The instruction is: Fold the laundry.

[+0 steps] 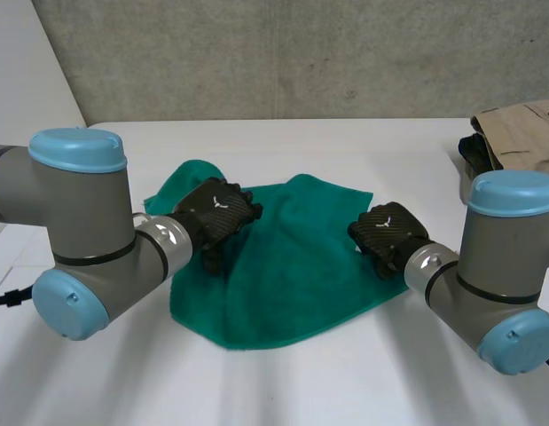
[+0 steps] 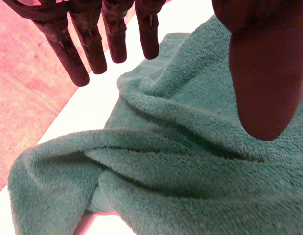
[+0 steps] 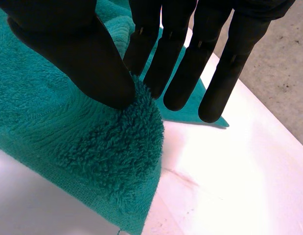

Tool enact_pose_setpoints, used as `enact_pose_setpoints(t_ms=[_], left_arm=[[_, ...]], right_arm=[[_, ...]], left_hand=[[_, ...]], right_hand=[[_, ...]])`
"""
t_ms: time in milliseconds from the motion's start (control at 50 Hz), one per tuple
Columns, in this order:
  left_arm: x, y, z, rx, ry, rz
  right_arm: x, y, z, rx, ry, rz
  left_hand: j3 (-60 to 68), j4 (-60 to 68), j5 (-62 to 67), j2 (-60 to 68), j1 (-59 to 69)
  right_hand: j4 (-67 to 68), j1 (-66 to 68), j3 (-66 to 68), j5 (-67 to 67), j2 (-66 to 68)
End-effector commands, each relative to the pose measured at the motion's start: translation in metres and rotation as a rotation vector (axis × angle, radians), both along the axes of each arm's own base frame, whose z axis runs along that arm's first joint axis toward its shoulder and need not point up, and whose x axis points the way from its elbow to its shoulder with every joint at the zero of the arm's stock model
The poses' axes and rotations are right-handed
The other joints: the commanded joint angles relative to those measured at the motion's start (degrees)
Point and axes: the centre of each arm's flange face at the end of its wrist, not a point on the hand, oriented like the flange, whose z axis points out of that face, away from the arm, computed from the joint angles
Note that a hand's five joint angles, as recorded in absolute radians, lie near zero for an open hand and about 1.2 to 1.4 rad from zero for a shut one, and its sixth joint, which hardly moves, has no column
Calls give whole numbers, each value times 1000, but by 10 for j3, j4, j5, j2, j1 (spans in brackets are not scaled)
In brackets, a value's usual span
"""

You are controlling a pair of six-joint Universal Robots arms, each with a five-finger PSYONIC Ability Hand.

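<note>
A green towel (image 1: 283, 266) lies crumpled on the white table (image 1: 345, 142). My left hand (image 1: 216, 217) hovers over the towel's bunched left edge. In the left wrist view its fingers (image 2: 92, 44) are straight and spread from the thumb (image 2: 264, 73), with folds of towel (image 2: 190, 161) below and nothing held. My right hand (image 1: 389, 235) is at the towel's right edge. In the right wrist view its thumb (image 3: 87, 58) and fingers (image 3: 141, 54) pinch a raised fold of the towel (image 3: 68, 132), lifting that edge slightly off the table.
A pile of beige and dark clothes (image 1: 518, 133) sits at the table's back right corner. A grey wall stands behind the table. The table's left edge (image 2: 68, 117) runs well away from the towel.
</note>
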Motion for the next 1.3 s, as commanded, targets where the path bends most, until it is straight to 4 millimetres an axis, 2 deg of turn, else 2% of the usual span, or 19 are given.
enact_pose_setpoints(t_ms=[20,80,160,240,300,420,640,780,880,920,940,1020,1100,1120,1160,1180,1240,1260,1300], left_arm=[[16,4,13,5,-16,60],[27,8,26,-10,-2,87],[47,14,30,17,17,144],[68,14,17,93,39,213],[76,16,-4,177,62,214],[78,10,-42,272,90,157],[68,-18,-52,175,132,181],[57,-18,-66,197,108,154],[54,-24,-70,190,101,159],[53,-27,-68,180,107,162],[53,-28,-66,175,108,163],[54,-30,-46,137,131,174],[56,-17,0,70,190,165],[58,-10,25,27,224,163],[61,-3,51,-21,257,161],[65,5,77,-85,293,162],[69,17,109,-168,338,155],[72,22,127,-225,361,152],[74,23,139,-266,373,153]], right_arm=[[-7,-11,4,-15,-4,-30],[-11,-18,3,-20,-1,-50],[-16,-25,0,-19,12,-69],[-17,-26,-5,-18,33,-67],[-16,-25,-8,-16,43,-60],[-11,-21,-11,-14,48,-42],[-11,-17,-14,-12,51,-45],[-12,-18,-13,-16,51,-47],[-11,-17,-14,-19,51,-44],[-11,-17,-12,-23,49,-44],[-10,-18,-11,-24,49,-44],[-10,-17,2,-51,38,-45],[-13,-13,32,-101,29,-45],[-16,-11,47,-117,40,-44],[-18,-8,60,-133,52,-42],[-23,-6,75,-153,69,-45],[-29,-1,95,-182,95,-41],[-30,2,105,-196,104,-35],[-31,6,114,-205,109,-30]], left_hand=[[-62,-56,-51,-59,-61],[-67,-61,-56,-64,-66],[-28,-23,-17,-25,-27],[68,73,79,70,69],[103,109,114,106,104],[93,99,104,96,94],[85,90,96,88,86],[100,105,111,103,101],[308,314,319,311,309],[578,584,589,581,579],[616,621,627,619,617],[616,622,627,619,617],[616,622,627,619,617],[616,622,627,619,617],[616,622,627,619,617],[616,622,627,619,617],[616,622,627,619,617],[616,622,627,619,617],[616,622,627,619,617]], right_hand=[[112,161,117,134,122],[112,161,117,134,122],[112,161,117,134,122],[112,161,117,134,122],[112,161,117,134,122],[112,161,117,134,122],[112,161,117,134,122],[112,161,117,134,122],[112,161,117,134,122],[112,161,117,134,122],[112,161,117,134,122],[112,161,117,134,122],[112,161,117,134,122],[112,161,117,134,122],[112,161,117,134,122],[112,161,117,134,122],[112,161,117,134,122],[112,161,117,134,122],[112,161,117,134,122]])
